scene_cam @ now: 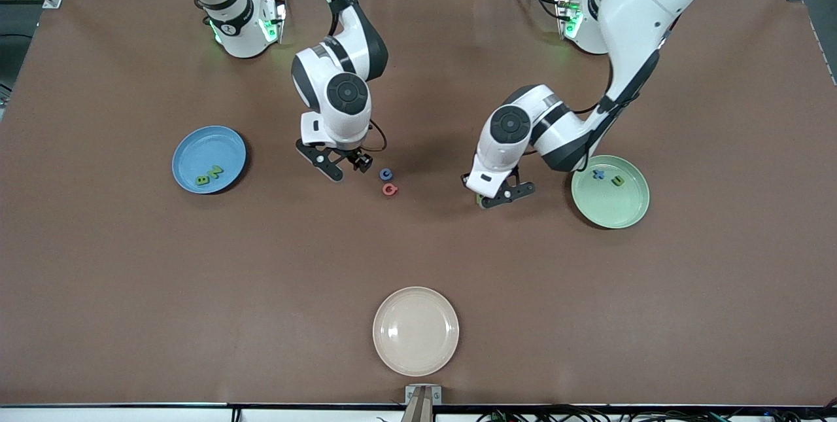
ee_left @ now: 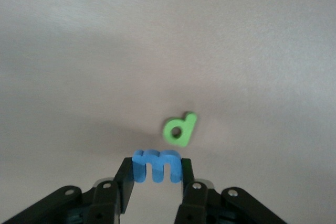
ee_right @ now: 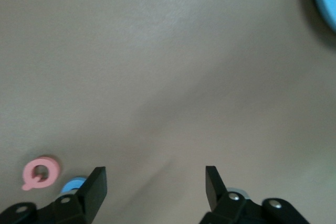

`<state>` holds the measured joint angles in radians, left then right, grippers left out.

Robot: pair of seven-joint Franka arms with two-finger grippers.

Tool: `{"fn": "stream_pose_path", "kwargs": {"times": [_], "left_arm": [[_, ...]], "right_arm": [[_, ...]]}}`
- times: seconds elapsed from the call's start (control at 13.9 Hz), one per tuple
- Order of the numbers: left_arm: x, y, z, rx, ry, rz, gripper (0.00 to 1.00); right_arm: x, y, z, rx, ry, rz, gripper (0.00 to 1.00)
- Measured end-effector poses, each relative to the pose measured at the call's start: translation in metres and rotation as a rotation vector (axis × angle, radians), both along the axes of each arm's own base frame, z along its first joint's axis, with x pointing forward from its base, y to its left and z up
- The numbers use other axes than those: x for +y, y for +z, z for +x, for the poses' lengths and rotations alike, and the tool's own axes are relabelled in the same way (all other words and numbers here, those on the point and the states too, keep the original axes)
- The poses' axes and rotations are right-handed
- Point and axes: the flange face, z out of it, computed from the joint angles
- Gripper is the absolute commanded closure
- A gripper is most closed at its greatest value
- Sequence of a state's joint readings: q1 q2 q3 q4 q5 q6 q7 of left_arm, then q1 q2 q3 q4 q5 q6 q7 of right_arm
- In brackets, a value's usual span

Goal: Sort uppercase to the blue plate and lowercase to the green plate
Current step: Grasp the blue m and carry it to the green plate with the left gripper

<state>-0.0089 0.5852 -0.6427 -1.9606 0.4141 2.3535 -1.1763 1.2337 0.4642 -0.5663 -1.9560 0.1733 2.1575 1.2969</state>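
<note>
Lowercase letters are what my left tool (ee_left: 156, 174) deals with now: it is clamped on the blue m (ee_left: 157, 165), pinching it by its two outer legs just over the worktop (scene_cam: 131, 278), with the green p (ee_left: 179, 128) lying flat close by. These pieces look light, flat and fairly stiff, probably foam, so I judge a gentle edge-to-edge pinch enough; squeezing hard could flip one out.

My right tool (scene_cam: 341, 165) hangs spread wide, low over the worktop just beside the blue G (scene_cam: 386, 174) and the pinkish Q (scene_cam: 390, 189).

By count:
- Blue plate (scene_cam: 189, 147): two letters, the green B (scene_cam: 203, 180) and green N (scene_cam: 214, 171).
- Green plate (scene_cam: 628, 212): two, the blue x (scene_cam: 598, 174) and an olive n (scene_cam: 617, 180).
- Cream plate (scene_cam: 392, 317): nothing.
</note>
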Motion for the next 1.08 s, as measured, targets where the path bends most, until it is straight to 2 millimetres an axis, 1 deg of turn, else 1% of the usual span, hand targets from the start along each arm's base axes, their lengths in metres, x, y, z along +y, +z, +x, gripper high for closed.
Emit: {"fn": "stream_pose_path", "kwargs": {"times": [0.07,0.22,0.43,0.58,0.86,1.01,1.08], "left_arm": [[0.014,0.006,-0.001,0.011,-0.025,-0.009,0.88],[0.053,0.008,-0.002,0.041,-0.076,-0.022,0.89],[0.124,-0.003,0.001,0.080,-0.168,-0.024,0.89],[0.168,-0.008,0.005,0.092,-0.232,-0.019,0.89],[0.246,-0.008,0.020,0.072,-0.345,0.009,0.89],[0.280,-0.008,0.026,0.071,-0.393,0.001,0.89],[0.294,-0.008,0.027,0.070,-0.413,-0.001,0.89]], "right_arm": [[0.008,-0.008,-0.003,-0.025,-0.020,0.002,0.22],[0.020,-0.028,-0.009,-0.063,-0.052,0.000,0.22],[0.034,-0.058,-0.018,-0.108,-0.087,-0.001,0.22],[0.040,-0.069,-0.020,-0.127,-0.102,-0.004,0.23],[0.050,-0.073,-0.014,-0.153,-0.126,-0.003,0.24],[0.054,-0.071,-0.012,-0.162,-0.137,0.003,0.24],[0.056,-0.070,-0.013,-0.163,-0.138,0.005,0.24]]}}
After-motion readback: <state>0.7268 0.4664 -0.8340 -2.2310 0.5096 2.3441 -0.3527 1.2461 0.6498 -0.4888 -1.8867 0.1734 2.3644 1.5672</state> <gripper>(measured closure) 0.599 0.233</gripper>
